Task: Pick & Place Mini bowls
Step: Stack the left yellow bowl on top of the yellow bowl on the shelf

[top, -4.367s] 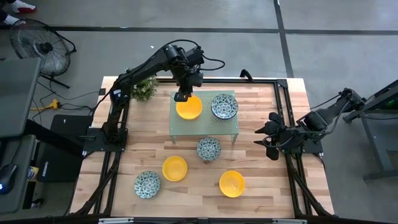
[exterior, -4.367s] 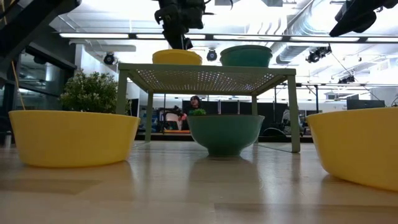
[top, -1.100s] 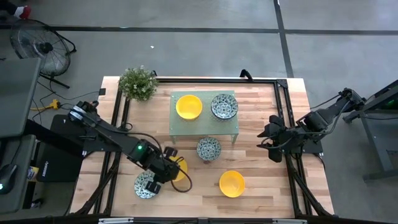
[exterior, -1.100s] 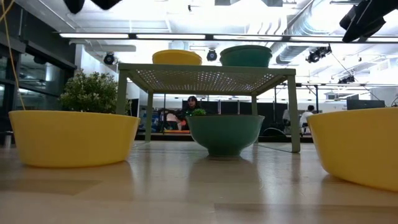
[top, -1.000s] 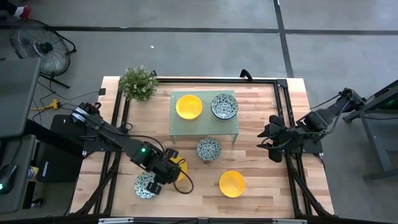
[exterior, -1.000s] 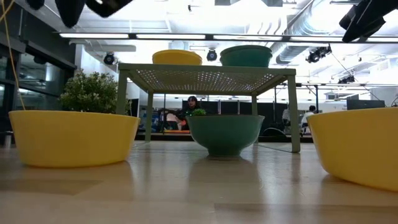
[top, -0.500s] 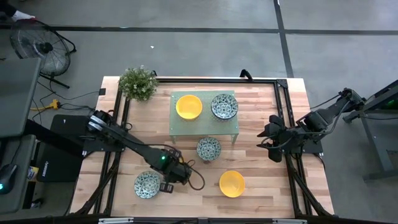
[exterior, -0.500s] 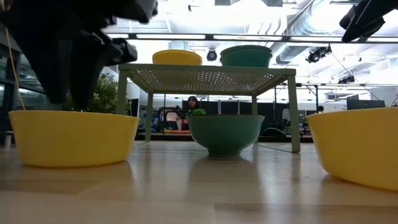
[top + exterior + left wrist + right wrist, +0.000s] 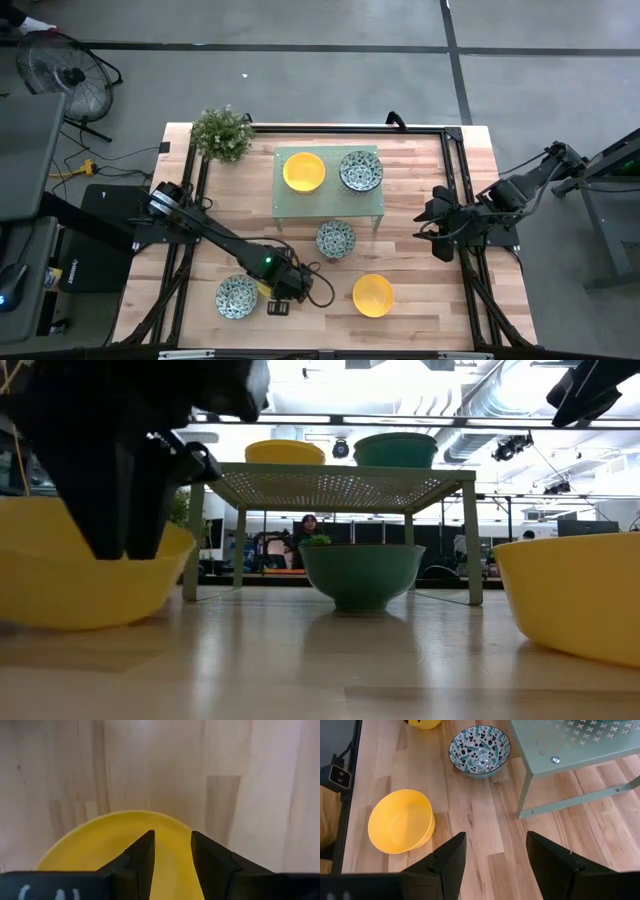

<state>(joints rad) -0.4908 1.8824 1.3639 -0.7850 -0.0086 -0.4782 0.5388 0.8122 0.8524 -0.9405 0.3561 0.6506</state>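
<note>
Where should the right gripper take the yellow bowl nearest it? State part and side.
Probably the yellow bowl's rim, from above, one finger inside, one outside: it sits upright, mouth up, with a thin wall. The right gripper is open.

Grey floor (image 9: 300, 80), floor fan (image 9: 60, 75)

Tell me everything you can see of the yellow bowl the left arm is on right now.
The yellow bowl is plain bright yellow, round and glossy, mouth up. It sits near the table's front edge, beside a patterned bowl, mostly hidden from above by the left tool. In the low view it looks tipped. The wrist view shows the fingers narrowly apart over its inside near the rim; whether they pinch the wall is unclear.
</note>
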